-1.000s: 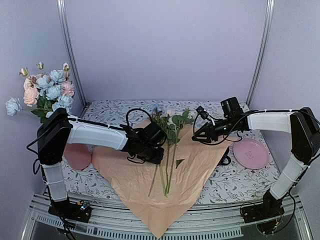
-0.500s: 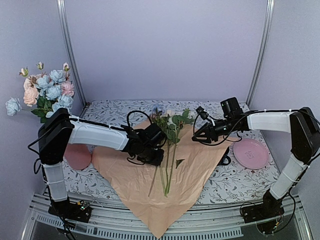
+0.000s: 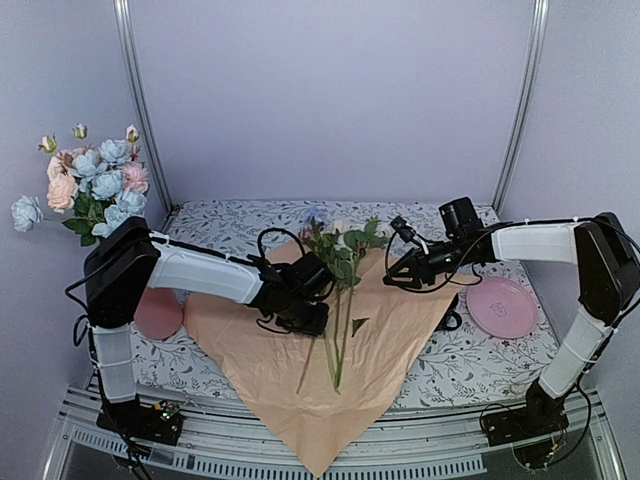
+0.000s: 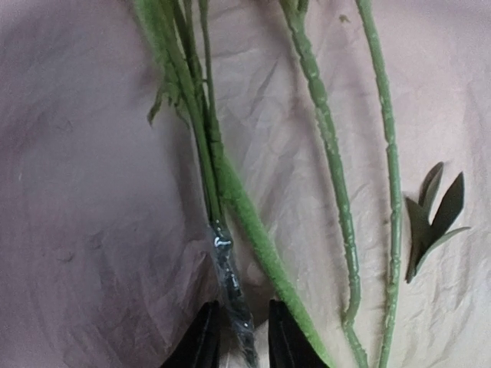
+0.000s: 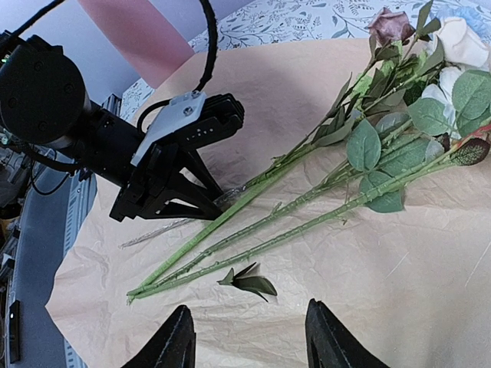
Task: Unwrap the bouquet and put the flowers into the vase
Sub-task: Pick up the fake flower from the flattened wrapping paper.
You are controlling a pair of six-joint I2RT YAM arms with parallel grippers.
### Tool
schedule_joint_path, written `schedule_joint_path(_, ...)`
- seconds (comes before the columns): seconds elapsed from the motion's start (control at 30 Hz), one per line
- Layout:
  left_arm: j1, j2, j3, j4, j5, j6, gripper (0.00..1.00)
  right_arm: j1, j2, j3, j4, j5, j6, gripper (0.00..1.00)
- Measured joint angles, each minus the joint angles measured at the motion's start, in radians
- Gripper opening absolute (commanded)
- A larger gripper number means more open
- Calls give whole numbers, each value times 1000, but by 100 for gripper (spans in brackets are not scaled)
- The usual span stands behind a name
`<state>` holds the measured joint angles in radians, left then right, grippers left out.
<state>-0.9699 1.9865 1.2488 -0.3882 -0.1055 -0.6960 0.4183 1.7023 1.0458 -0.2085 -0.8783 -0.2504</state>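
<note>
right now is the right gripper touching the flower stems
Apart. Right wrist view: the right gripper hangs open, with bare paper showing between its fingertips and the nearest flower stems.

The wrapping paper [image 3: 300, 380] lies spread across the middle of the table [image 3: 470, 365]. The flowers [image 3: 340, 290] lie on it with blooms toward the far side and stem ends toward the near edge, and a loose leaf [image 3: 359, 325] sits just right of the stems. The vase [image 3: 158, 312] stands left of the paper, and the plate [image 3: 500, 305] lies to the paper's right.
</note>
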Motion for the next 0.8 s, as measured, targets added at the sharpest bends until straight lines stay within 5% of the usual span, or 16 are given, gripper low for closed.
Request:
schedule_joint_path(0.4, 12, 1, -1, 9, 5, -18, 1, 0, 6, 0, 0, -8, 0, 51)
schedule_joint_path(0.8, 21, -126, -5, 19, -14, -26, 0, 0, 6, 32, -37, -20, 3, 52)
